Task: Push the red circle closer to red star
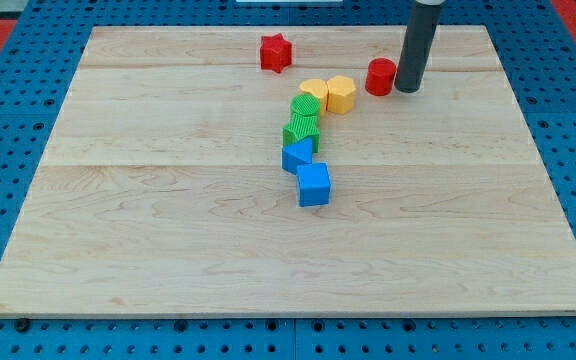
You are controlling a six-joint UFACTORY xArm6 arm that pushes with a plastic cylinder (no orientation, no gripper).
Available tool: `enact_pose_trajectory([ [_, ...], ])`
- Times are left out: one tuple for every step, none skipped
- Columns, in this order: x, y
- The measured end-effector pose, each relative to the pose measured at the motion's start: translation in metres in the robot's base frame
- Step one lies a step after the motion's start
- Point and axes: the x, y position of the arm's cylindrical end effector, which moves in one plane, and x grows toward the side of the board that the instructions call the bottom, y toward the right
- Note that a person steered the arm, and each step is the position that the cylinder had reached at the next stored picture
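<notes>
Since only one camera view is on hand, I take everything from it. I carry no gripper, so nothing opens, closes or holds anything; my rod ends in my tip (407, 90), which rests on the wooden surface (168, 240) near the view's top right. My tip sits just to the view's right of the red circle (380, 76), either touching it or a hair apart; I cannot tell which.

That red circle lies toward the view's top, right of centre. Well apart from it, further to the view's left and slightly higher, sits the red star (276, 53). Between them, a little lower, are two yellow blocks: a yellow heart-shaped block (314, 93) and a yellow hexagon-like block (341, 94), touching each other, the latter near the circle's lower left. Below them a chain runs downward: a green block (307, 108), a second green block (299, 132), a blue block (296, 156) and a blue cube (314, 184).

As I judge it, the work is barely begun: the gap between circle and star is wide open. My tip is on the correct side for a leftward shove. What remains is the whole push, keeping the circle above the yellow pair so it does not catch on them.
</notes>
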Motion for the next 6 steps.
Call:
enact_pose_trajectory([
  [-0.019, 0.000],
  [-0.023, -0.009],
  [-0.010, 0.015],
  [0.000, 0.006],
  [-0.008, -0.036],
  [-0.021, -0.059],
])
